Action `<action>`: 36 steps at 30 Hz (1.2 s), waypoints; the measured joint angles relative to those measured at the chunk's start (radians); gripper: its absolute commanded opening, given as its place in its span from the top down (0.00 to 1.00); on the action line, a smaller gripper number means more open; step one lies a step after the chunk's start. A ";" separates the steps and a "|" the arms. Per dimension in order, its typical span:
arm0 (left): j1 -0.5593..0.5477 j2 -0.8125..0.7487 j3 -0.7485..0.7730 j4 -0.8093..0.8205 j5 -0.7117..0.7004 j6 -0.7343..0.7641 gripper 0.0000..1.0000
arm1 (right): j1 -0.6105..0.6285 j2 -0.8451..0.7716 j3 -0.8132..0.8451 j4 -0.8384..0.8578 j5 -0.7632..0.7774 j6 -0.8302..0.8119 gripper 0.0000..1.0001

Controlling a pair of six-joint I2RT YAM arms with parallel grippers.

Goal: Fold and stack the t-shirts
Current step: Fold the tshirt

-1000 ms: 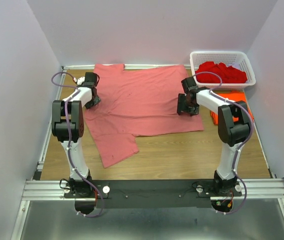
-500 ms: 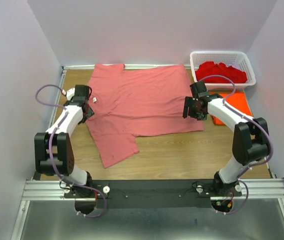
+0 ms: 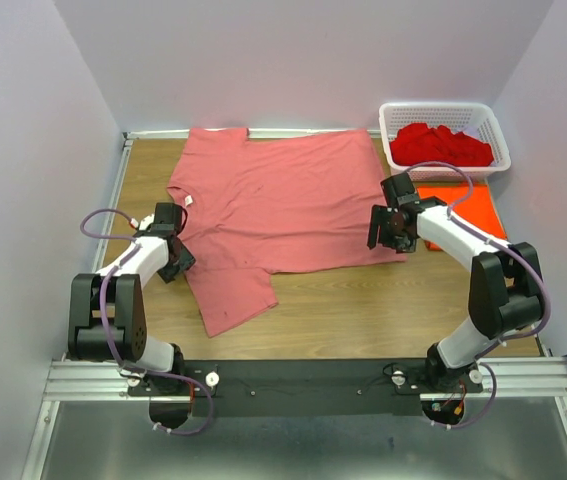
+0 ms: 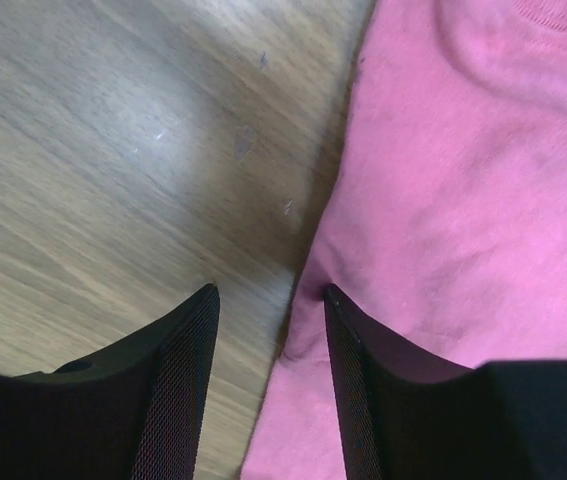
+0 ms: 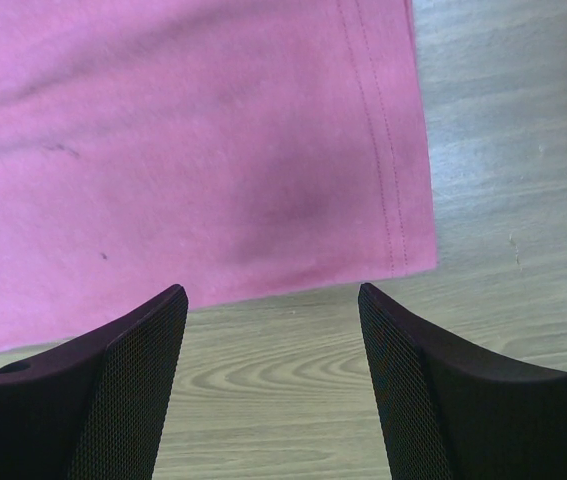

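Salmon-pink t-shirt (image 3: 283,205) lies flat, collar left, hem right; left pincer (image 4: 268,295) and right pincer (image 5: 273,290) both gape empty.

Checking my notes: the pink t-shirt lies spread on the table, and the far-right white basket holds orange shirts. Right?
Not quite: the top external view shows the white basket holding red shirts; the pink t-shirt does lie spread on the table.

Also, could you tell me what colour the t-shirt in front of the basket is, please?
The t-shirt is bright orange, best seen in the top external view.
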 measured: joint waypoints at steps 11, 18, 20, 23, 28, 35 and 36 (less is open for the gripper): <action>0.000 -0.035 -0.042 0.065 0.022 -0.010 0.63 | -0.001 -0.004 -0.066 -0.001 0.003 0.019 0.23; 0.000 -0.062 -0.076 0.105 0.043 -0.019 0.80 | -0.040 -0.020 -0.111 0.000 0.009 0.072 0.23; 0.000 -0.064 -0.081 0.113 0.049 -0.020 0.84 | -0.055 -0.030 -0.117 0.001 0.009 0.087 0.23; 0.000 -0.069 -0.088 0.125 0.056 -0.021 0.99 | -0.075 -0.045 -0.119 0.006 0.010 0.106 0.23; 0.000 -0.079 -0.094 0.127 0.062 -0.024 1.00 | -0.099 -0.056 -0.123 0.018 0.009 0.132 0.16; 0.000 -0.107 -0.103 0.080 0.067 -0.026 1.00 | -0.119 -0.056 -0.137 0.025 0.010 0.175 0.19; 0.000 -0.111 -0.104 0.075 0.067 -0.026 1.00 | -0.120 -0.056 -0.138 0.025 0.010 0.179 0.21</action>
